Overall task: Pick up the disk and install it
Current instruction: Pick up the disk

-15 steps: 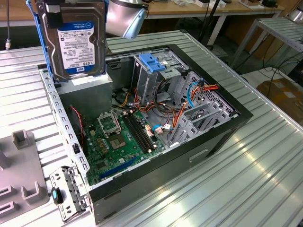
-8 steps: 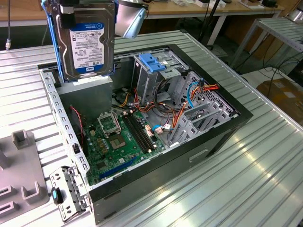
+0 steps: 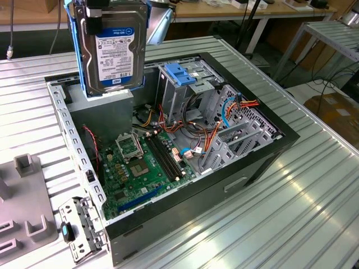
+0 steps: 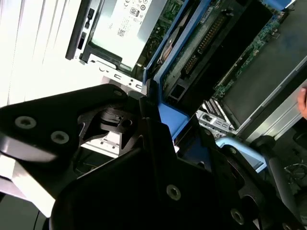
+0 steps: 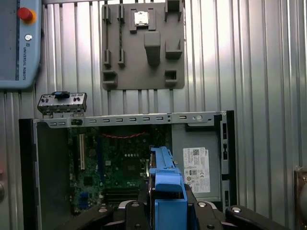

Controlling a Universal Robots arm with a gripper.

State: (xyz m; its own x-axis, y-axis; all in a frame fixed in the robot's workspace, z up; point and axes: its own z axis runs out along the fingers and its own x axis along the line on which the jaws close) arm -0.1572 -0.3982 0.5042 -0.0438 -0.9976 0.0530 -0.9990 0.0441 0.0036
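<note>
The disk (image 3: 115, 53) hangs upright in the air above the back corner of the open computer case (image 3: 269, 151), at the exterior view's left. Its white label with a blue band faces the camera, and blue plastic rails run along both sides. My gripper (image 3: 109, 7) holds it from above, shut on its sides. In the first wrist view the disk's blue rail (image 5: 167, 184) stands edge-on between the black fingers (image 5: 139, 208), over the motherboard (image 5: 120, 163). In the second wrist view the disk (image 4: 199, 40) shows its circuit-board side beyond the gripper body (image 4: 144, 182).
Inside the case a metal drive cage with a blue plastic top (image 3: 182, 75) stands among cables, beside the grey power-supply box (image 3: 106, 112). A grey fixture plate (image 3: 22, 207) and a small metal bracket (image 3: 81, 224) lie on the ribbed table. A teach pendant (image 5: 19, 43) lies nearby.
</note>
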